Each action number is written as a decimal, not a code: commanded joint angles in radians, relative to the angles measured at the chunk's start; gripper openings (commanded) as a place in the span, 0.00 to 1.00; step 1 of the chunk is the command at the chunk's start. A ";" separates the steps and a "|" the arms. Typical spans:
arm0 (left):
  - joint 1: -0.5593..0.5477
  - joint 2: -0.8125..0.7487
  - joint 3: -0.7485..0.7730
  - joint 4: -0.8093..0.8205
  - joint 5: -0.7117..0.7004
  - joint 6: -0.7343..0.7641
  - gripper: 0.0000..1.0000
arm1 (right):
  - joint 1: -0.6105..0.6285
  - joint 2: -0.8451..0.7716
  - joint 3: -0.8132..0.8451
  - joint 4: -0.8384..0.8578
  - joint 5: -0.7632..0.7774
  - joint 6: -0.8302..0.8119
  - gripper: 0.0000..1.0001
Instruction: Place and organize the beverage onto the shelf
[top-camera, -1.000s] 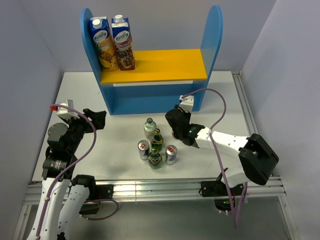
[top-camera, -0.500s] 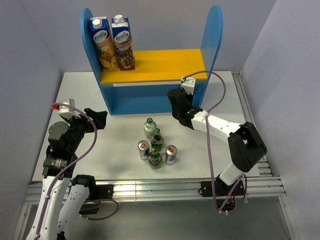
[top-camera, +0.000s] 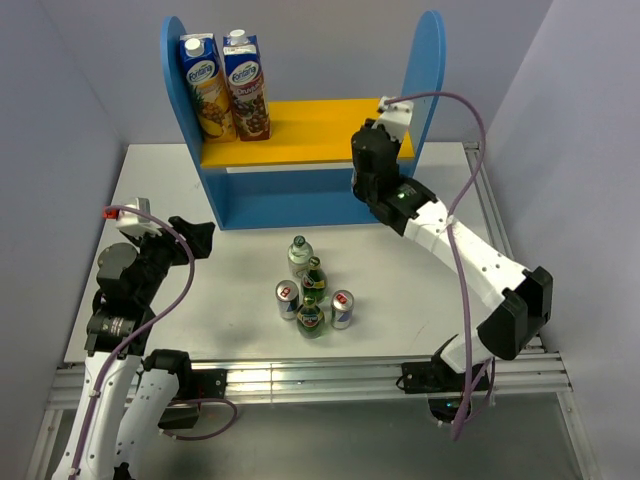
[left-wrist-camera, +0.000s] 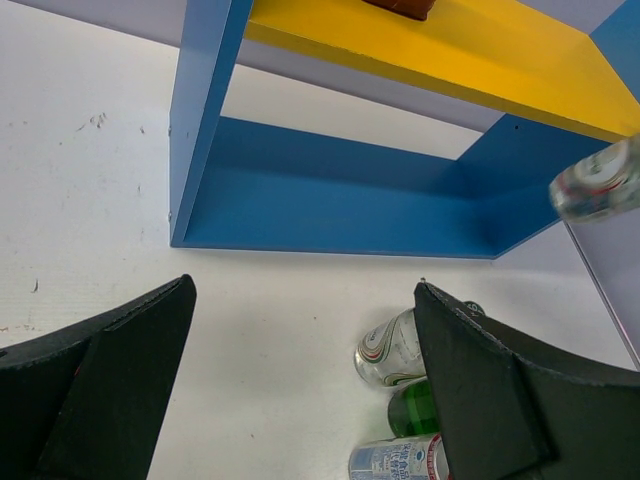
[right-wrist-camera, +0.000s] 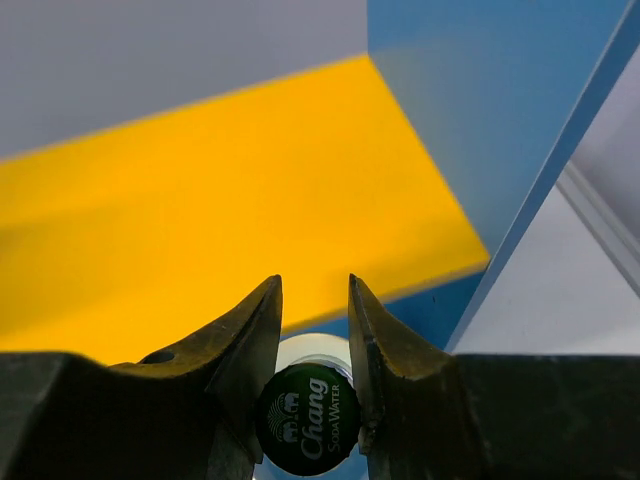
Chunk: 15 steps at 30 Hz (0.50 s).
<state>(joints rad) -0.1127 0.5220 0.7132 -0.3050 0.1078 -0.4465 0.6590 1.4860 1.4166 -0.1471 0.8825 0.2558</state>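
Observation:
The blue shelf (top-camera: 428, 70) with its yellow upper board (top-camera: 320, 130) stands at the back of the table. My right gripper (top-camera: 372, 172) is shut on the green cap of a clear glass bottle (right-wrist-camera: 310, 420) and holds it in the air by the board's right end (right-wrist-camera: 200, 220). The bottle hangs blurred in the left wrist view (left-wrist-camera: 600, 185). On the table stand a clear bottle (top-camera: 299, 255), two green bottles (top-camera: 314, 278) (top-camera: 311, 316) and two cans (top-camera: 288, 298) (top-camera: 342, 308). My left gripper (top-camera: 190, 240) is open and empty, left of them (left-wrist-camera: 303, 290).
Two tall blue juice cartons (top-camera: 208, 85) (top-camera: 245, 82) stand at the left end of the yellow board. The shelf's lower compartment (left-wrist-camera: 330, 190) holds nothing. The table's metal rail (top-camera: 300, 370) runs along the near edge.
My right arm has risen from beside the drinks and moved back to the right end of the yellow board, with the bottle in its grip. The left arm has not moved.

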 joint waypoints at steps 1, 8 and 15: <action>-0.002 0.007 0.028 0.018 0.009 0.020 0.97 | 0.013 -0.073 0.168 0.011 0.042 -0.058 0.00; -0.002 0.007 0.028 0.017 0.007 0.022 0.97 | 0.013 0.020 0.436 -0.063 0.042 -0.153 0.00; -0.002 0.010 0.028 0.017 0.012 0.025 0.97 | 0.010 0.156 0.641 -0.051 0.053 -0.245 0.00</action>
<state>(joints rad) -0.1127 0.5285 0.7132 -0.3054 0.1078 -0.4454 0.6651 1.6001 1.9385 -0.2920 0.9115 0.0738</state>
